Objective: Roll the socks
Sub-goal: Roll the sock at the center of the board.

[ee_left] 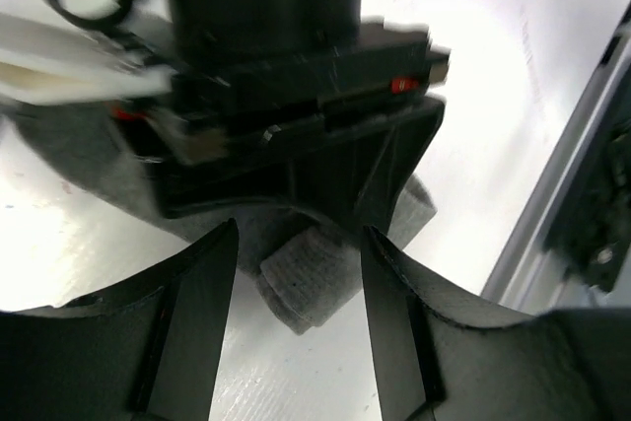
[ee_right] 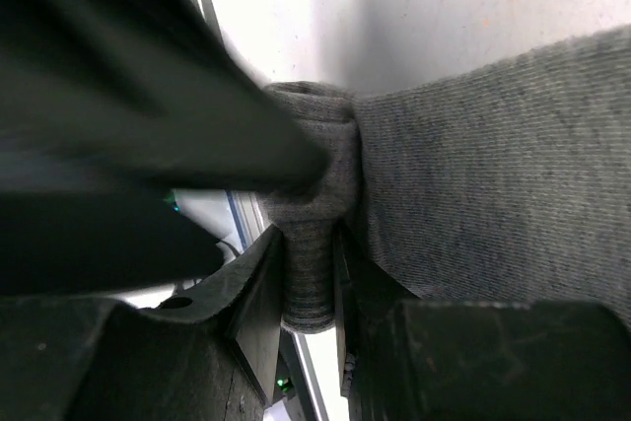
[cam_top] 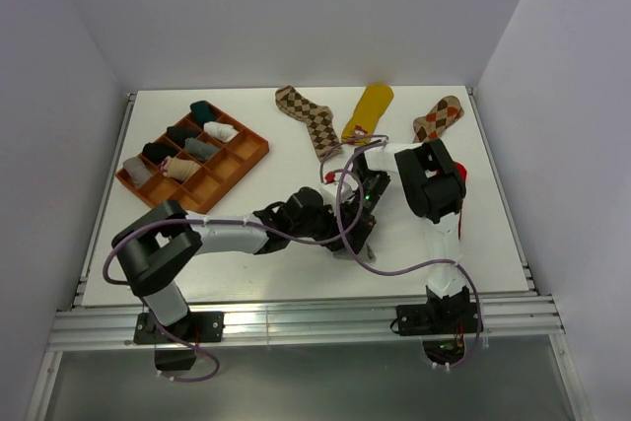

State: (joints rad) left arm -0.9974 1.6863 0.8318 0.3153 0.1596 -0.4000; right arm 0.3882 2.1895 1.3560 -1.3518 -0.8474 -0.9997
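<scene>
Right wrist: grey sock (ee_right: 308,278) between fingers (ee_right: 254,303)

The left arm (cam_top: 227,236) reaches low from the bottom left of the top view to the middle, and the right arm (cam_top: 434,194) rises from the bottom right and bends down to meet it. The left gripper (ee_left: 299,244) has its two fingers spread apart. The right gripper (ee_right: 309,258) squeezes a fold of the grey sock (ee_right: 473,175).
</scene>
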